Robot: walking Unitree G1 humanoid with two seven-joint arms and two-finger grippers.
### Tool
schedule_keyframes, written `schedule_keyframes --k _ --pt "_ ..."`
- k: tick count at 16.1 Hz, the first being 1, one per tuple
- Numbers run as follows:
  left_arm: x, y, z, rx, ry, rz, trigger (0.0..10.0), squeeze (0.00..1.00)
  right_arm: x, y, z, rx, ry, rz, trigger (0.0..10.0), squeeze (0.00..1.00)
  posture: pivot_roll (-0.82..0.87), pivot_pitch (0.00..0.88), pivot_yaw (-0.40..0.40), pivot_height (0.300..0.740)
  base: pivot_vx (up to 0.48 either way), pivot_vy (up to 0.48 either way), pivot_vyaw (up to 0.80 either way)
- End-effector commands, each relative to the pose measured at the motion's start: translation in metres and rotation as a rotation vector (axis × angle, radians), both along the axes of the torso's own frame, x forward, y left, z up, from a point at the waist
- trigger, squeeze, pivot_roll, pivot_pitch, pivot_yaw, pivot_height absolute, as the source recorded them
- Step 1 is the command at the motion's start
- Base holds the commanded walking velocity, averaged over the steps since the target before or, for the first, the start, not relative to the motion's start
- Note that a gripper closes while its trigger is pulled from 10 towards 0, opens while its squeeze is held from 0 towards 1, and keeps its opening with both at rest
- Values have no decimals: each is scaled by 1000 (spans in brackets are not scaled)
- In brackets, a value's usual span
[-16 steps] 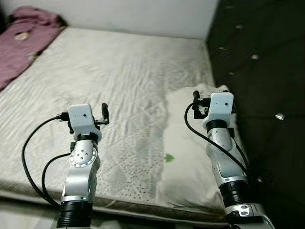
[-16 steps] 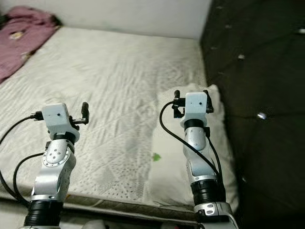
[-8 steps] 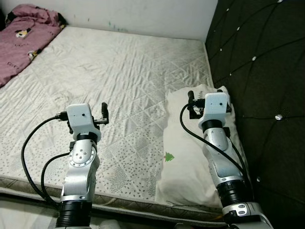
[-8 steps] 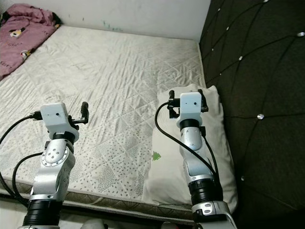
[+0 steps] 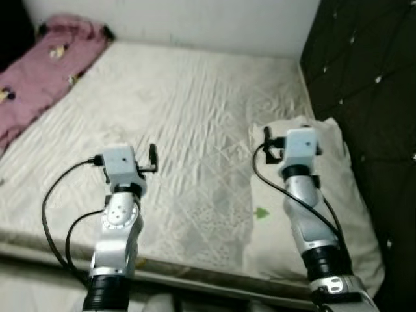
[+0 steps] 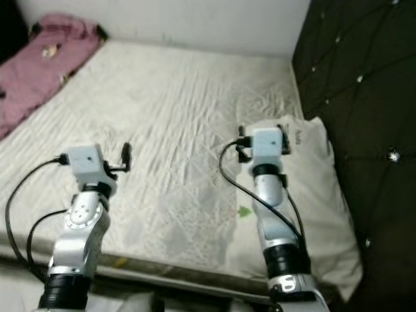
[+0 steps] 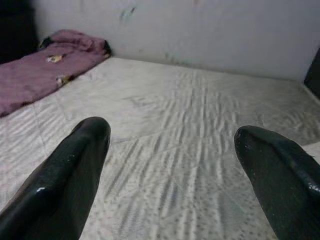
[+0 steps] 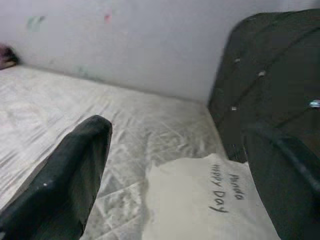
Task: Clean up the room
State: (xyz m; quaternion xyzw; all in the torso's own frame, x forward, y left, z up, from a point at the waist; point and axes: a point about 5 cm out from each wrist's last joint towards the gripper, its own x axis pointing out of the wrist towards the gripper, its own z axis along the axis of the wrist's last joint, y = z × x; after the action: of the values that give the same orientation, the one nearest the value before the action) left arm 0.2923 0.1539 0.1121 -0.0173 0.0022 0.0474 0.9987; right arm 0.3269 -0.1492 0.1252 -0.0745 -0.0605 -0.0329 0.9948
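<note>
the bed (image 5: 195,117) takes up most of the head views, its pale quilted cover bare across the middle. against the earlier pictures the whole scene has slid and gone softer, so the camera has moved, not the things: more of the bed's left side shows now, and the arms keep the same raised pose. that reads as the robot still taking stock of the room, not yet committed to a grasp.

the dark tufted headboard (image 5: 364,71) runs down the right side, and the white wall (image 7: 200,30) closes the far end.

next in size is the purple blanket (image 5: 45,78), heaped along the far left edge of the bed up into the corner. it looks the most out of place, so it is probably the thing to tidy, though that is a guess.

the white pillow (image 5: 325,214) lies against the headboard at the near right, with a small green mark and some dark lettering on it.

the left gripper (image 7: 172,165) hovers over the near left of the bed, its jaws spread wide and holding nothing; the blanket lies well apart from it, farther off and to the left. the right gripper (image 8: 190,175) hangs above the pillow, jaws likewise parted and empty, not touching it.
</note>
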Motion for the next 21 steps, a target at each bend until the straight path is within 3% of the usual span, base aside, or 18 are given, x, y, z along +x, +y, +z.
schedule_keyframes --k 1,13,17,20,21 --pt "0 10 2 12 -6 21 10000 0 2 11 5 16 -19 31 10000 0 104 0 4 740 0 431 0" --pt "3 11 -2 7 14 36 10000 0 3 9 1 11 8 35 10000 0 86 0 3 740 0 0 -115" --pt "2 14 -6 25 23 32 10000 0 0 10 -6 26 26 43 10000 0 94 0 -12 740 0 0 -714" --pt "-4 24 -27 64 141 57 10000 0 -3 16 -15 -4 60 84 10000 0 110 0 -20 740 0 0 0" --pt "-8 25 -28 67 135 58 10000 0 -6 15 -17 -5 65 79 10000 0 113 0 -18 740 0 0 0"
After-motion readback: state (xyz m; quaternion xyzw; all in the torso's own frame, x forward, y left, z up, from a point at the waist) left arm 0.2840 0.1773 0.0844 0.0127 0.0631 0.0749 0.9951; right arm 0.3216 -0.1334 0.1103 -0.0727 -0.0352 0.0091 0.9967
